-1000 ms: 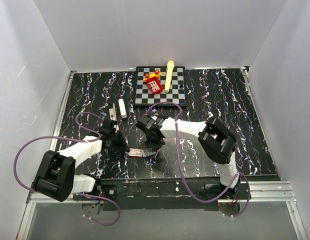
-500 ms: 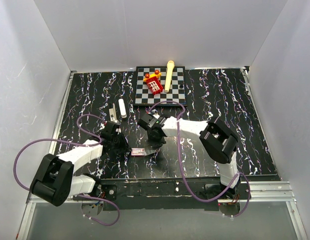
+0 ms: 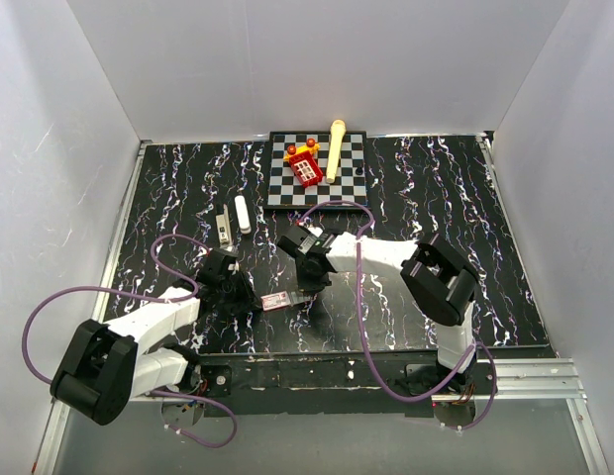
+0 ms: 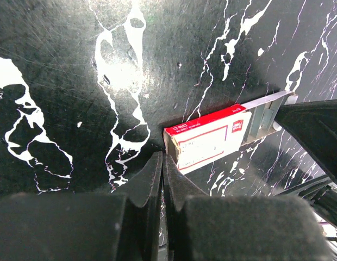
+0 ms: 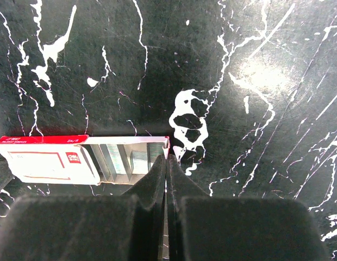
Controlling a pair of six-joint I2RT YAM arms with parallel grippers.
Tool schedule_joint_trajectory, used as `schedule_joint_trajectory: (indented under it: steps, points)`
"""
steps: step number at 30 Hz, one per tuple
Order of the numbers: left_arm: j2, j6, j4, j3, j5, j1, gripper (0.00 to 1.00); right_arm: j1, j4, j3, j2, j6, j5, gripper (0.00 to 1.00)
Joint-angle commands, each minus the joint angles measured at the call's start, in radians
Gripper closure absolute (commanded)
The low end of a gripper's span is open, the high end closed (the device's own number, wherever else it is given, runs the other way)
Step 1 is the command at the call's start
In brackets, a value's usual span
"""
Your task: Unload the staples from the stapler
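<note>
The stapler (image 3: pixel 223 226) lies beside the white stick (image 3: pixel 243 214), well apart from the left gripper (image 4: pixel 162 163) and right gripper (image 5: pixel 166 160), each clenched with tips against opposite ends of the red-and-white box (image 4: pixel 206 140), whose slid-out tray of staples (image 5: pixel 128 157) the wrist views show.

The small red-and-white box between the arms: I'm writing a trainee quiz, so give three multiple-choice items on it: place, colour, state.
1. Where does the box lie? A on the checkerboard; B on the black table between left tool and right tool; C against the white stick.
2. Its sleeve's colours? A red and white; B blue and yellow; C green.
3. Its state? A shut; B crushed; C tray slid partly out.
Key: B, the top view shows a tool at each end; A, both wrist views show it; C, boxed staples lie bare in the tray.
</note>
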Motion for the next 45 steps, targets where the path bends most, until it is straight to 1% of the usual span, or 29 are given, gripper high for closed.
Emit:
schedule_joint_trajectory:
  steps: [1,6,11,17,26,32,33,35,38,40,45]
  points:
    - [0.010,0.012,-0.068,-0.017,-0.021,-0.012,1.00,-0.003,0.016,-0.008,-0.003,-0.016,0.019,0.99]
    - [0.032,0.032,-0.061,0.005,-0.028,-0.013,1.00,0.012,0.010,0.031,0.018,-0.068,-0.002,0.99]
    - [0.040,0.032,-0.054,0.017,-0.027,-0.016,1.00,0.022,0.003,0.048,0.032,-0.065,-0.001,0.99]
    - [0.050,0.019,-0.044,0.020,-0.024,-0.036,1.00,0.026,0.022,0.077,0.059,-0.048,-0.062,0.99]
    - [0.060,0.016,-0.037,0.025,-0.027,-0.052,1.00,0.054,-0.003,0.165,0.113,-0.100,-0.116,0.99]
    - [0.060,0.019,-0.033,0.023,-0.030,-0.055,1.00,0.057,-0.013,0.173,0.110,-0.109,-0.101,0.99]
    - [0.058,0.017,-0.033,0.020,-0.031,-0.056,1.00,0.057,-0.013,0.168,0.103,-0.111,-0.097,0.97]
    - [0.058,0.016,-0.027,0.015,-0.031,-0.056,1.00,0.057,-0.018,0.162,0.084,-0.112,-0.085,0.89]
    - [0.069,0.016,-0.022,0.015,-0.030,-0.058,1.00,0.058,-0.029,0.153,0.057,-0.112,-0.062,0.80]
    - [0.067,0.016,-0.021,0.015,-0.030,-0.059,1.00,0.057,-0.041,0.150,0.041,-0.116,-0.042,0.77]
    - [0.060,0.019,-0.019,0.011,-0.033,-0.061,1.00,0.057,-0.038,0.111,-0.017,-0.120,-0.007,0.73]
